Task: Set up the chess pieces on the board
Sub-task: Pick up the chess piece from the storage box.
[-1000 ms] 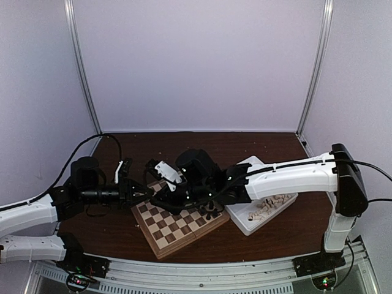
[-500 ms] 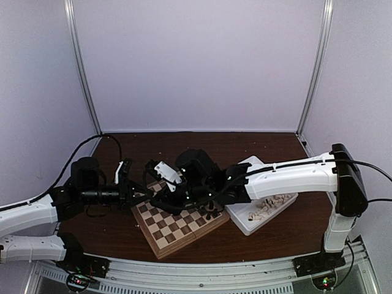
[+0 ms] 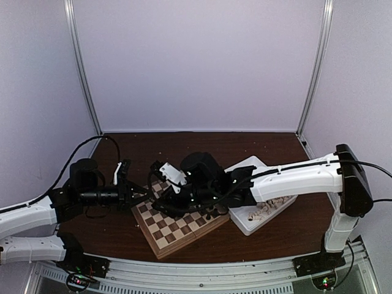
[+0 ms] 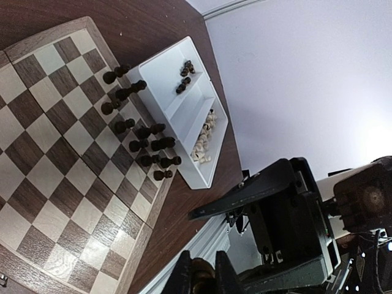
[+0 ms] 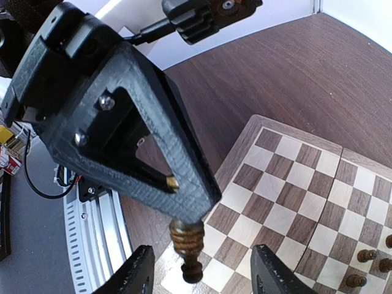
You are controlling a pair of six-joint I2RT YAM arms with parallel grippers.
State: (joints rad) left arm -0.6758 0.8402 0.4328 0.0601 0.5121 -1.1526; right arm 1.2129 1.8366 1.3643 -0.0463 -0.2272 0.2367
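Indoors, board [image 3: 176, 224] on dark table [image 3: 202, 142], lilac walls [image 3: 196, 61].

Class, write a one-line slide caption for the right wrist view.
Left gripper holds a dark chess piece over the board; right gripper open.

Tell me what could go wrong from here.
1. The left gripper pinches the dark chess piece by one end only; it could slip onto the board.
2. The open right gripper flanks that piece; withdrawing carelessly could knock it.
3. The standing dark pieces crowd the board's edge by the white tray; a careless sweep could topple them.
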